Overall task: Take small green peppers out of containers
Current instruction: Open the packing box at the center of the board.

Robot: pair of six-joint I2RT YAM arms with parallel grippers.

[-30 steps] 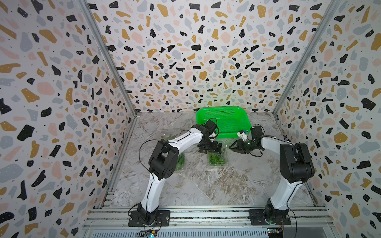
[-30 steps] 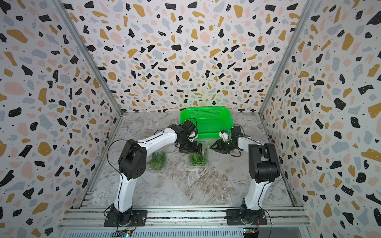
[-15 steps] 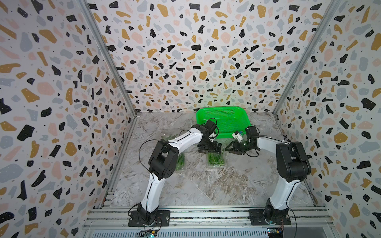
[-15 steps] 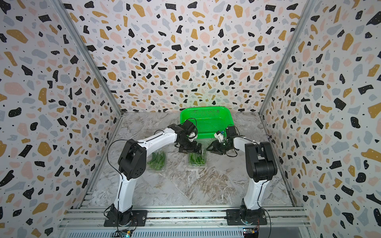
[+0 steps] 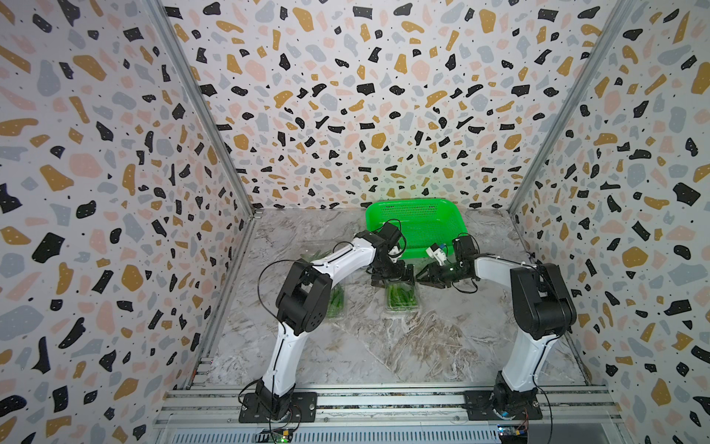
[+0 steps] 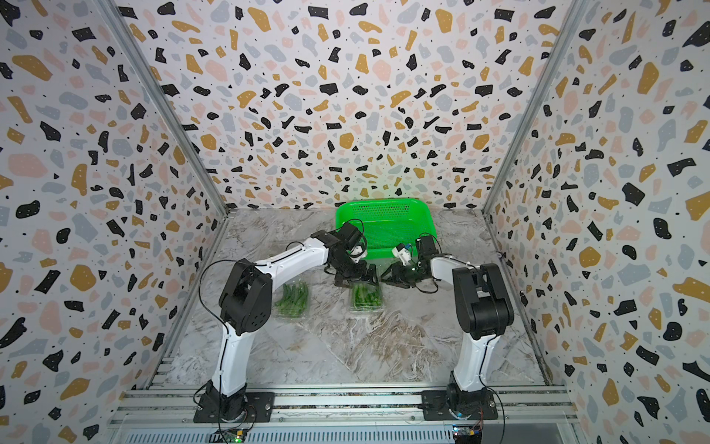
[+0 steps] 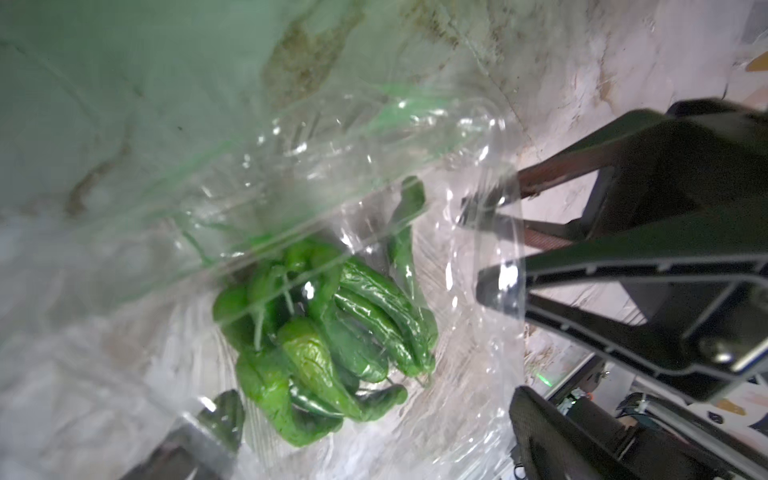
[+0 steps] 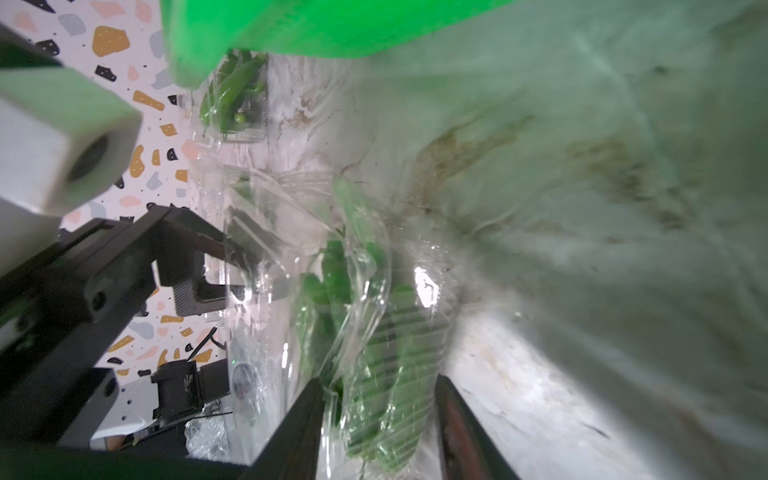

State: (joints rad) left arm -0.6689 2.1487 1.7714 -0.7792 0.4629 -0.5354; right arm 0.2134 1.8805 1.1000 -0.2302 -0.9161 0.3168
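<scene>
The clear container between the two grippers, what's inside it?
Small green peppers, a loose pile, stems mixed in. The container is clear, but glare on its plastic blurs some, and the left gripper covers its far end in a top view. Peppers underneath are hidden.

**Enclosure Survey: Walls, Floor, Frame, Light**

Three walls close the cell: back wall (image 5: 365, 96), left wall (image 5: 77, 192) and right wall (image 5: 634, 192). All carry one white terrazzo print with black, ochre, pink and grey chips. Grey metal corner posts (image 5: 199, 107) run up both rear joins. The floor (image 5: 403, 346) is a matt grey-white marble pattern with brown veining. Aluminium rails (image 5: 384, 399) span the front edge, with a slotted grille (image 5: 384, 436) just below them. Lighting is even and diffuse, and shadows are soft. A faint green cast shows low on the back wall.
</scene>
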